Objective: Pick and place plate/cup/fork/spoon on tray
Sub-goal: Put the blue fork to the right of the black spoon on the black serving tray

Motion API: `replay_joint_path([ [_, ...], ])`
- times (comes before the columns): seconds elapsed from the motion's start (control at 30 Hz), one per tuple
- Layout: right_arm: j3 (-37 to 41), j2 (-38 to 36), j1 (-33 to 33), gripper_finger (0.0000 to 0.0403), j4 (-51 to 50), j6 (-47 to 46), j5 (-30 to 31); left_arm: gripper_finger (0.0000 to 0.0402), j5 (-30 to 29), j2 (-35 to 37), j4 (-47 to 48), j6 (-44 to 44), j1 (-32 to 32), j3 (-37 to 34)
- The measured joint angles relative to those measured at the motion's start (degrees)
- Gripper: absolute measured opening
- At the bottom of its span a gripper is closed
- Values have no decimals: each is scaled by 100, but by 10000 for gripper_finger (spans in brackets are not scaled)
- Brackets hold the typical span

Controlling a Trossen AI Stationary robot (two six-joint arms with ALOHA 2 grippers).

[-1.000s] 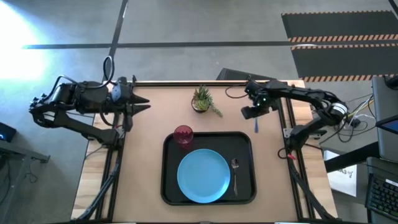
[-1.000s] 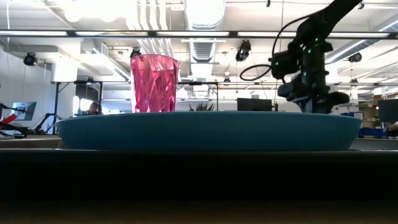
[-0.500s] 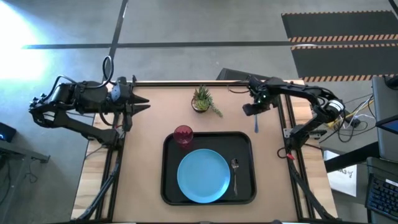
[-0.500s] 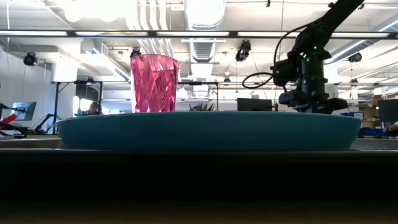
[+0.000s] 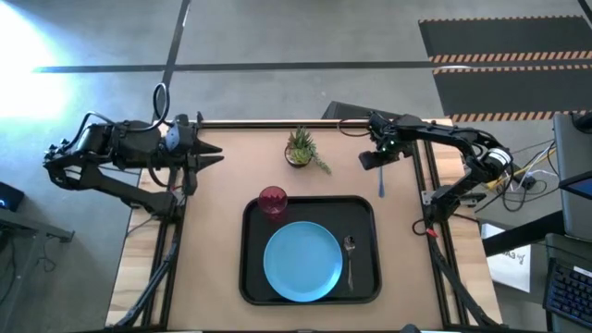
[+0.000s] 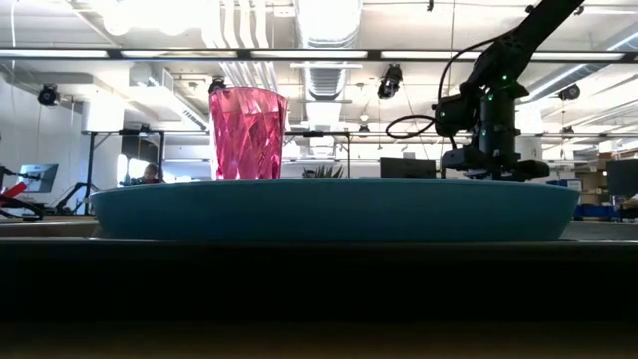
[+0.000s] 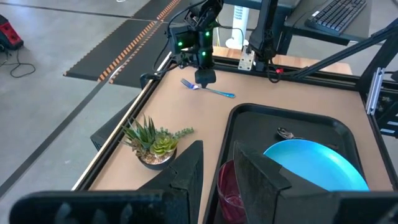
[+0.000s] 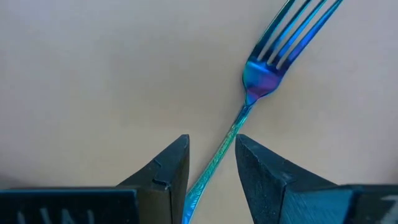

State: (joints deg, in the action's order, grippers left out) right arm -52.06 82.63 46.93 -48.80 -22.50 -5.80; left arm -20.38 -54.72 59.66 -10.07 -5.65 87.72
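The blue-handled fork (image 8: 262, 76) lies flat on the tan table (image 5: 222, 240) near its far right corner; it also shows in the high view (image 5: 380, 183). My right gripper (image 8: 211, 163) is open just above it, fingers pointing down, one on each side of the handle, not touching it. On the black tray (image 5: 252, 277) lie the light-blue plate (image 5: 302, 263) and the dark spoon (image 5: 350, 248), and the red cup (image 5: 273, 201) stands upright at its far left corner. My left gripper (image 5: 211, 157) is open and empty at the far left.
A small potted green plant (image 5: 301, 148) stands at the far middle of the table, between the two grippers. Bare table lies left of the tray and between tray and fork. The right arm's base and cables (image 5: 462, 185) are at the right edge.
My right gripper has gone down toward the fork and a little toward the table's far edge, and now stands low over the handle. The fork, the tray's things and my left arm have kept still.
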Motion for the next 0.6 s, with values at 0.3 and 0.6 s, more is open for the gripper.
replay_joint_path([
  [0.3, 285, 0, -1, 118, -39, -39, -13, 73, 0, 2, 0, 0, 0, -1],
  [0.6, 585, 0, -1, 118, 231, -257, -15, 73, 0, -11, -2, 50, 0, 0],
])
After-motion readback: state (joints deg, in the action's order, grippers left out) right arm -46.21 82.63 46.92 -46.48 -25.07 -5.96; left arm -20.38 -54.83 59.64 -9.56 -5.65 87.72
